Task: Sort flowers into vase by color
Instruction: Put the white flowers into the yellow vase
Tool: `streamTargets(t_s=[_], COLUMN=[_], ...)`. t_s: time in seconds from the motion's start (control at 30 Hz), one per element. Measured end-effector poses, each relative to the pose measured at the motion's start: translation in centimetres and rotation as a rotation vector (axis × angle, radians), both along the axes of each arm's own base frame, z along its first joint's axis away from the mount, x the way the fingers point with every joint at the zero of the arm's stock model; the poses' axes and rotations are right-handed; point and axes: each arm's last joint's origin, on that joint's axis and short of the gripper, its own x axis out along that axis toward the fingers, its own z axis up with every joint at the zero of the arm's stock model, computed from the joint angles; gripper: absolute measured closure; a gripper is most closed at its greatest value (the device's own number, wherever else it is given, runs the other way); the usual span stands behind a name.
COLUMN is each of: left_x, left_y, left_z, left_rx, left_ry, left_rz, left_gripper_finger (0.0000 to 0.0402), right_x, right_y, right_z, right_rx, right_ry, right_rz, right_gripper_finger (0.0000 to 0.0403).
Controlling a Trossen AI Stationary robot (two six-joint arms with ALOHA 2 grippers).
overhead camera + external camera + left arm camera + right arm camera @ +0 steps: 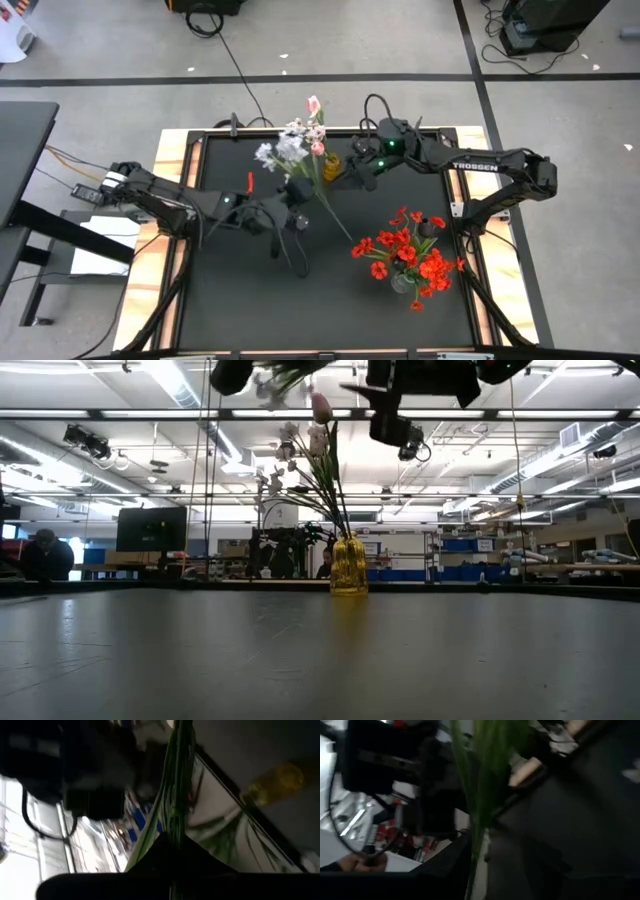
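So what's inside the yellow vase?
Pink tulips and some white blossoms stand in the yellow vase on green stems. The stem bottoms are hidden by its ribbed glass.

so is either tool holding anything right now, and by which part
The left tool grips a white flower spray by its green stem. The right tool is near the yellow vase; whether it holds a stem is unclear.

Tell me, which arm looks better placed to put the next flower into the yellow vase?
Probably the left. The left gripper is closed on a green stem, with white blossoms close to the yellow vase. The right gripper is moving high above the table near that vase.
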Motion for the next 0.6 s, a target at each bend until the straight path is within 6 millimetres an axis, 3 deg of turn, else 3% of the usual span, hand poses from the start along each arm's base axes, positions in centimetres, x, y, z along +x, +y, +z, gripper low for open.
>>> streamTargets(t_s=[0.23, 0.6], left_x=[0.4, 0.6], left_y=[0.9, 0.7], left_z=[0.2, 0.6], left_rx=[0.027, 0.016], left_ry=[0.014, -0.021], left_rz=[-0.012, -0.069], left_gripper_finger=[0.0383, 0.0383], right_x=[0.6, 1.0], right_y=[1.5, 1.9], right_z=[0.5, 0.4], right_rx=[-0.005, -0.037], right_ry=[-0.044, -0.058], right_rz=[-0.002, -0.063], right_gripper_finger=[0.0228, 0.0228])
